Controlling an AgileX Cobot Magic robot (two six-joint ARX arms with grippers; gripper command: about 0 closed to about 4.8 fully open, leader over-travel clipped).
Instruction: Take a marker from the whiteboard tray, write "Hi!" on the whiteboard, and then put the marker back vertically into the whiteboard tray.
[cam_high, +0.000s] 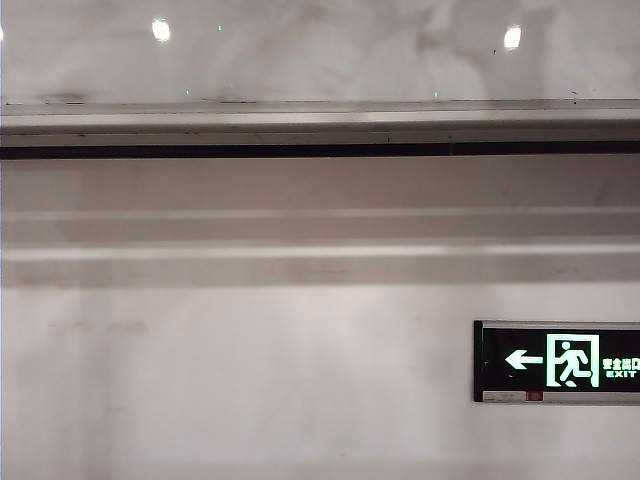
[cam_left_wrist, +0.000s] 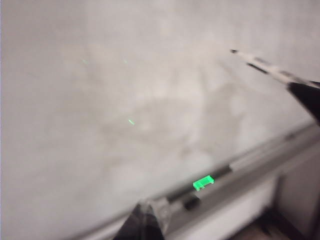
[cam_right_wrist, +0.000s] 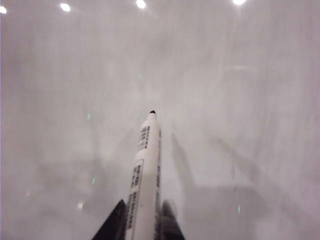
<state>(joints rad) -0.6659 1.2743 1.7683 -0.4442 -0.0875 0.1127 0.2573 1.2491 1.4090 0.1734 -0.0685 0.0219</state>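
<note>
Up close on my right wrist camera, the right gripper (cam_right_wrist: 145, 227) is clamped on the marker (cam_right_wrist: 144, 180), a slim white plastic stick printed with dark lettering, its two dark fingers (cam_right_wrist: 112, 225) pressed against the barrel on either side. The small black tip points toward the whiteboard (cam_right_wrist: 240, 100), a broad glossy white panel smeared with grey streaks and mirroring round ceiling lights; I cannot say whether the tip touches the surface.

On my left wrist feed, blurred, the same marker (cam_left_wrist: 265, 65) slants in from one edge, with the dark end of the right gripper (cam_left_wrist: 306, 96) behind it and the whiteboard (cam_left_wrist: 100, 100) filling most of the picture. The whiteboard tray (cam_left_wrist: 260, 162), a long narrow pale grey metal ledge, runs diagonally along the board's lower border, with a small bright green piece (cam_left_wrist: 203, 182) and a small dark block (cam_left_wrist: 191, 202) on or near it. The left gripper (cam_left_wrist: 145, 222) shows only as a dark tip at the frame's edge, and I cannot tell how its jaws stand.

My exterior camera catches neither arm: the tray (cam_high: 320, 118) spans the frame beneath the whiteboard (cam_high: 320, 50), above white wall mouldings (cam_high: 300, 250) and a green exit sign (cam_high: 570, 360).
</note>
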